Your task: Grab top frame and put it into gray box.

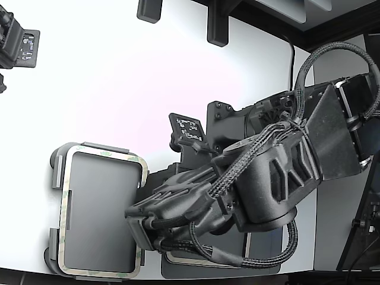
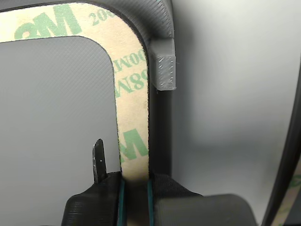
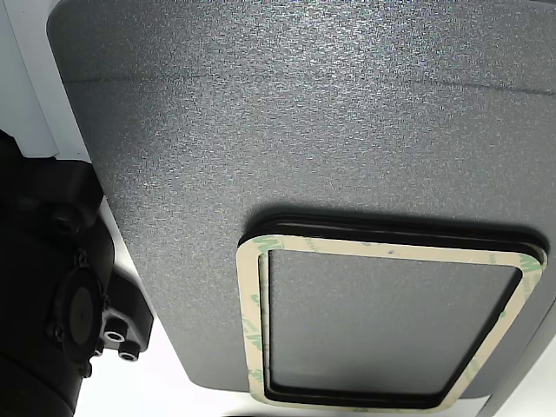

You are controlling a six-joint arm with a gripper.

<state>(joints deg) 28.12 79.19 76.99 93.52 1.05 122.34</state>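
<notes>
The top frame point(image 1: 104, 154) is cream-beige with green print and lies inside the rim of the light gray box point(image 1: 57, 172) at the exterior view's lower left. The box floor shows through the frame's hollow middle. My gripper point(image 1: 133, 215) reaches over the box's right side. In the wrist view the gripper point(image 2: 134, 181) is shut on one long side of the frame point(image 2: 131, 80), one finger on each edge of the strip. A raised tab of the box point(image 2: 164, 66) stands just beside the frame's corner. I cannot tell whether the frame rests flat.
A dark gray flat mat point(image 1: 261, 264) lies under my arm at the bottom edge; in the other view the mat point(image 3: 261, 130) carries another cream frame point(image 3: 391, 250) on black ones. Black fixtures point(image 1: 217, 27) stand at the table's far edge, and another black fixture point(image 1: 18, 41) at the left.
</notes>
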